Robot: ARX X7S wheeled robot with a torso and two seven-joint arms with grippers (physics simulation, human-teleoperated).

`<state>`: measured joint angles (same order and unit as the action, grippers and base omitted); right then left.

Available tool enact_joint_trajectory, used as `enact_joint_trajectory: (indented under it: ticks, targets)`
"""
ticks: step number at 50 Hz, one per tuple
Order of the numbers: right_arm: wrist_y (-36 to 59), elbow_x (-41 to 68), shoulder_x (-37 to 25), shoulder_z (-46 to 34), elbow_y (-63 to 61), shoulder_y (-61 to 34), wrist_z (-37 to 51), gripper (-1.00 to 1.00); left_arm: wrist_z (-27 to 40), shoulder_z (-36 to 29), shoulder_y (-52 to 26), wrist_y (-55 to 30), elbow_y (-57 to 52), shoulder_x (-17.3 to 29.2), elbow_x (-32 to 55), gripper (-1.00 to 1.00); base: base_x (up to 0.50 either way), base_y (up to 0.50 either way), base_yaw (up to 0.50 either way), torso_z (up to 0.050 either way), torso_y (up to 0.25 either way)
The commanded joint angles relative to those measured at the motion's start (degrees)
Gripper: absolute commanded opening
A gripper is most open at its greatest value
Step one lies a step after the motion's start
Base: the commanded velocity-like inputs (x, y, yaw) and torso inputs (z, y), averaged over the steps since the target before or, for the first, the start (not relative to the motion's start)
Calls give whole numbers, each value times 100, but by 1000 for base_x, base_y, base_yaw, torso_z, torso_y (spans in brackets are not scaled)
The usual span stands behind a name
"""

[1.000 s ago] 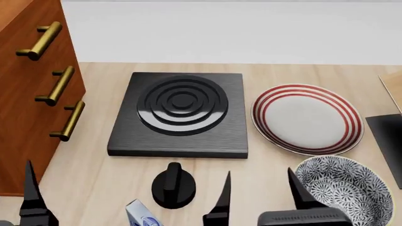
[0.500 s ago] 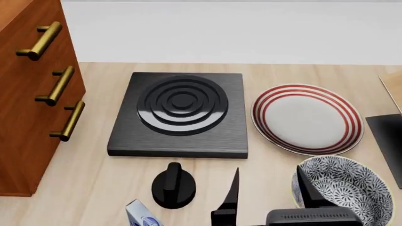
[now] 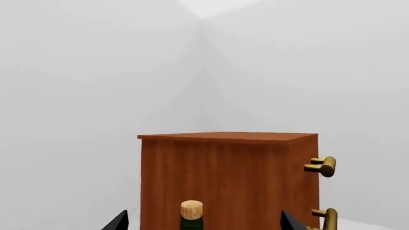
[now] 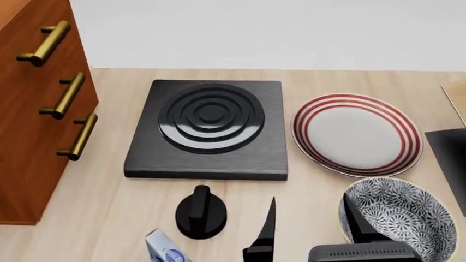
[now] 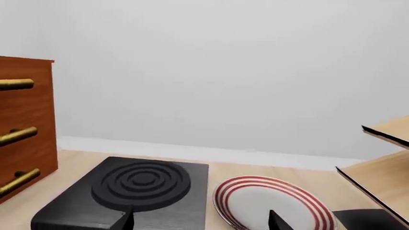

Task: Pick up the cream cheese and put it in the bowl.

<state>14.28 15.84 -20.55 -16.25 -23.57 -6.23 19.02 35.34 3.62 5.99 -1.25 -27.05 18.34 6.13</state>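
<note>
The cream cheese (image 4: pixel 165 249), a small silver-grey box with a blue oval logo, lies at the bottom edge of the head view, just left of the black knob. The patterned bowl (image 4: pixel 402 214) stands at the lower right of that view. My right gripper (image 4: pixel 313 228) is open, its fingers spread between the knob and the bowl, the right finger against the bowl's near-left rim. The right wrist view shows that gripper (image 5: pixel 201 220) open over the hotplate and plate. My left gripper (image 3: pixel 201 223) is open, facing a wooden cabinet, and is out of the head view.
A black hotplate (image 4: pixel 207 128) lies mid-table with its round knob (image 4: pixel 200 214) in front. A red-ringed white plate (image 4: pixel 357 134) is behind the bowl. A wooden drawer cabinet (image 4: pixel 33 120) stands at left. A corked green bottle (image 3: pixel 191 213) is before the left gripper. A dark slab (image 4: pixel 448 153) sits at far right.
The left gripper has dropped out of the head view. The right gripper shifted slightly right toward the bowl. The head view has tilted a little.
</note>
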Motion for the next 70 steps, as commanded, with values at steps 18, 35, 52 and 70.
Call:
enact_joint_trajectory:
  ticks: [18,35,52,70]
  targets:
    - [-27,1,-32,-74,25,46,27,100,133,-5,-6,71,8,-13,-55,100,-1,0,0,0,-250]
    - [-25,-16,-93,-131,-40,74,26,100,129,-26,-19,99,53,10,-2,100,-1,0,0,0,-161]
    - [418,477,-427,-311,-450,147,-433,100,153,-66,-39,46,57,31,-10,100,0,0,0,0,0]
    - [1152,1326,-909,-70,-1482,366,-479,100,186,-137,-83,-22,86,60,-77,100,0,0,0,0,0]
